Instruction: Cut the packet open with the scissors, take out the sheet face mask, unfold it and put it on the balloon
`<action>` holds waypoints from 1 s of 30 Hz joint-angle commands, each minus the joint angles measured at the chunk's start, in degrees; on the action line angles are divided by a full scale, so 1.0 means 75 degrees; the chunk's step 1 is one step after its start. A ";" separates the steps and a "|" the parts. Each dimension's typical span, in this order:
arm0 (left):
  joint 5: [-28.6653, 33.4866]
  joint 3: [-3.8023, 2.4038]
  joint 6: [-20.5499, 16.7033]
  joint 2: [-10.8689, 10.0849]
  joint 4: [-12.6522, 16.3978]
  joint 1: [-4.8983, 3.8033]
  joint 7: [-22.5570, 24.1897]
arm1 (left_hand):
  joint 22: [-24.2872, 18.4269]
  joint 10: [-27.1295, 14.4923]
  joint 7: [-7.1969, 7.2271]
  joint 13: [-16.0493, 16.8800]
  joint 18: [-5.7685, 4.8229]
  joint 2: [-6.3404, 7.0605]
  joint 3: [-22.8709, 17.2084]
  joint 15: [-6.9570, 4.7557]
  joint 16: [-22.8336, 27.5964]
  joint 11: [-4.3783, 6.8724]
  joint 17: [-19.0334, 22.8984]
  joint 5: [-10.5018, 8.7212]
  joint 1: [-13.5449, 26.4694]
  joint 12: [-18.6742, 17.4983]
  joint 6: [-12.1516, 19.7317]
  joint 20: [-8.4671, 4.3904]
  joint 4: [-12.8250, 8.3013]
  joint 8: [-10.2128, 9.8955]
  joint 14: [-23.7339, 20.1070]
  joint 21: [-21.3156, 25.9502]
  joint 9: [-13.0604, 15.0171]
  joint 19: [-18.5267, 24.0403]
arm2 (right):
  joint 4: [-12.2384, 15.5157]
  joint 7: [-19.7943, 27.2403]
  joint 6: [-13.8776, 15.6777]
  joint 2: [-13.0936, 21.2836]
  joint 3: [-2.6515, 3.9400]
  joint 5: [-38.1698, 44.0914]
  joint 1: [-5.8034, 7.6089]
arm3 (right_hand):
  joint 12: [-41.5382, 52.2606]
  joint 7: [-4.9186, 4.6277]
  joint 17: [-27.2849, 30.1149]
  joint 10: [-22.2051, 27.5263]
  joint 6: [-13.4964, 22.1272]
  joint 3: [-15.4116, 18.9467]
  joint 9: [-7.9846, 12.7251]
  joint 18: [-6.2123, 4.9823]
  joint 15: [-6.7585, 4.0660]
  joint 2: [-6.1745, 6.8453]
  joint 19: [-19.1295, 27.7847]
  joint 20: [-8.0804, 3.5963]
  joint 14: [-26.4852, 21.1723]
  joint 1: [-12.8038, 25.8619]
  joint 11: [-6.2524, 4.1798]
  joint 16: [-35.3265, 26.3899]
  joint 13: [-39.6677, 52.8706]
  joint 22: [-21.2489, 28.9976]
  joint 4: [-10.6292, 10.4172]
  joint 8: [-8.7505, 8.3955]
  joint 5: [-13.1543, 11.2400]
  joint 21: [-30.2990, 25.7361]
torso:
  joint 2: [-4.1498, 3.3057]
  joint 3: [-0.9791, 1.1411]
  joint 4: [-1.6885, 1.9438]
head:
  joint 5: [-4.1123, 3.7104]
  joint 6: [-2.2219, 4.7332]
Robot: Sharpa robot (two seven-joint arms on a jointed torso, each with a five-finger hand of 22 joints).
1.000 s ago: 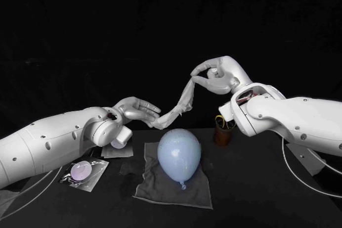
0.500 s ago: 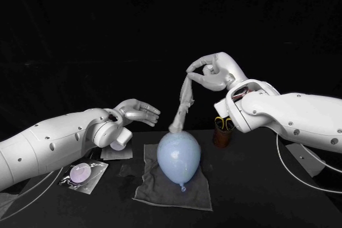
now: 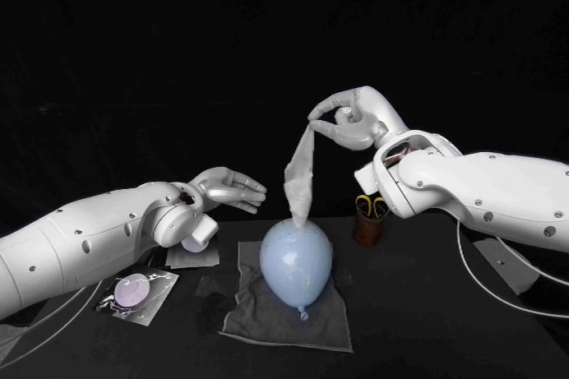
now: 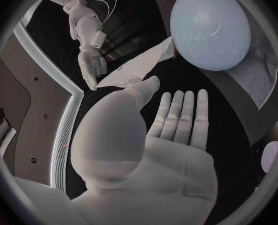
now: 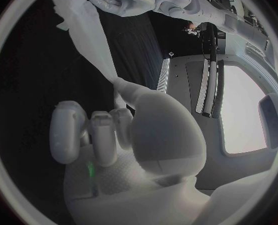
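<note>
My right hand is raised high behind the table and pinches the top of the white sheet mask, which hangs down as a narrow strip. Its lower end touches the top of the pale blue balloon. The balloon lies on a grey cloth in the middle of the table. My left hand hovers to the left of the mask with its fingers spread and nothing in it. In the left wrist view the left hand, the mask and the balloon show. The right wrist view shows the mask running from my right hand.
The cut packet lies at the front left of the table. A flat packet with a pale round print lies behind it. A brown holder at the back right carries the yellow-handled scissors.
My left hand has let go of the mask's lower end. The mask swung down and now hangs straight from my right hand onto the balloon's top.
</note>
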State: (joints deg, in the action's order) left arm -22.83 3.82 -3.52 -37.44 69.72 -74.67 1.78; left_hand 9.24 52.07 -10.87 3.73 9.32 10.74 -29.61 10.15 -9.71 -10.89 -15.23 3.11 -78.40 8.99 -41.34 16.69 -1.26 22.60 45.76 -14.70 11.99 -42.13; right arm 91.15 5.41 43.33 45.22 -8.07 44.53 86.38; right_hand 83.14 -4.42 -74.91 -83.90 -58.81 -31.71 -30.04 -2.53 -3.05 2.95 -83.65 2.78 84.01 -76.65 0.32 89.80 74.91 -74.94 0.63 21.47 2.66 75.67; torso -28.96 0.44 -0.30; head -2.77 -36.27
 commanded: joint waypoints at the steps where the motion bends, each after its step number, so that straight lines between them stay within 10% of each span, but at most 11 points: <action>1: 0.0290 -0.0030 -0.0321 0.0043 0.0004 -0.0012 0.0864 | -0.0094 0.0283 -0.0165 0.0018 0.0080 -0.0065 -0.0021 -0.0029 -0.0155 -0.0027 -0.0008 -0.0036 -0.0177 0.0118 -0.0200 -0.0001 0.0054 0.0063 0.0188 0.0078 0.0004 -0.0155 | -0.0028 -0.0022 -0.0512 0.0028 0.0009 0.0095 0.0023 | 0.0021 0.0005 -0.2012 -0.0433 -0.0032 -0.0052 -0.0253 -0.0036 -0.0065 -0.0040 -0.0152 -0.0016 0.0799 0.0011 -0.0046 0.0026 0.1490 -0.1513 0.0015 0.0053 0.0019 -0.0003 | -0.0011 -0.0005 -0.0004 | -0.0008 0.0051; 11: 0.1099 -0.0142 -0.1278 0.0058 0.0291 -0.0008 0.2874 | -0.0305 0.0345 -0.0178 -0.0015 0.0070 -0.0037 -0.0303 -0.0033 -0.0314 -0.0003 0.0012 -0.0038 -0.0398 0.0011 -0.0587 -0.0003 0.0098 0.0036 0.0102 0.0266 -0.0026 -0.0415 | -0.0096 -0.0026 -0.0730 -0.0007 0.0011 0.0133 0.0040 | 0.0021 0.0004 -0.2012 -0.0433 -0.0028 -0.0056 -0.0254 -0.0035 -0.0065 -0.0039 -0.0153 -0.0016 0.0799 0.0014 -0.0045 0.0026 0.1490 -0.1514 0.0017 0.0055 0.0019 0.0000 | -0.0007 0.0002 0.0004 | 0.0012 0.0064; 22: 0.1275 -0.0273 -0.1601 0.0111 0.0579 -0.0008 0.3520 | -0.0425 0.0257 -0.0247 0.0008 0.0109 -0.0014 -0.0261 -0.0063 -0.0796 -0.0006 -0.0144 -0.0039 -0.0371 0.0014 -0.0688 -0.0021 0.0284 -0.0094 0.0089 0.0324 -0.0076 -0.0745 | -0.0172 -0.0045 -0.0726 -0.0048 0.0012 0.0195 0.0044 | 0.0021 0.0004 -0.2012 -0.0433 -0.0028 -0.0056 -0.0254 -0.0035 -0.0065 -0.0039 -0.0153 -0.0016 0.0799 0.0014 -0.0045 0.0026 0.1490 -0.1514 0.0017 0.0055 0.0019 0.0000 | -0.0003 -0.0003 -0.0006 | -0.0008 0.0116; 30: 0.0704 -0.0386 -0.1530 0.0256 0.0640 -0.0010 0.3629 | -0.0706 -0.0184 0.0006 0.0007 -0.0231 0.0197 0.0302 0.0192 -0.1084 -0.0252 -0.0263 -0.0038 -0.0335 -0.0082 -0.0513 -0.0003 0.0467 -0.0304 -0.0945 0.0845 -0.0134 -0.0221 | -0.0230 -0.0067 -0.0745 -0.0139 0.0012 0.0217 0.0044 | 0.0021 0.0004 -0.2012 -0.0433 -0.0028 -0.0056 -0.0254 -0.0035 -0.0065 -0.0039 -0.0153 -0.0016 0.0799 0.0014 -0.0045 0.0026 0.1490 -0.1514 0.0017 0.0055 0.0019 0.0000 | -0.0003 0.0000 0.0002 | 0.0017 0.0126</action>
State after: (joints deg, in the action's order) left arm -15.36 1.06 -14.45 -35.80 74.27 -74.64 26.38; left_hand 4.07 51.13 -11.06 3.72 8.31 11.88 -27.71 11.42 -17.48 -12.70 -17.07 3.11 -80.61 8.47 -45.36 16.68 2.19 20.53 39.31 -8.63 11.04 -44.12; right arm 89.54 4.97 38.56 44.34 -8.04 45.18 86.66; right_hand 83.04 -4.30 -74.95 -83.90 -58.52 -31.86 -30.07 -2.53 -3.05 3.04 -83.76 2.66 84.01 -76.58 0.32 89.80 74.93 -74.92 0.80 21.67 2.63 75.66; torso -28.98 0.43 -0.31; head -2.67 -35.34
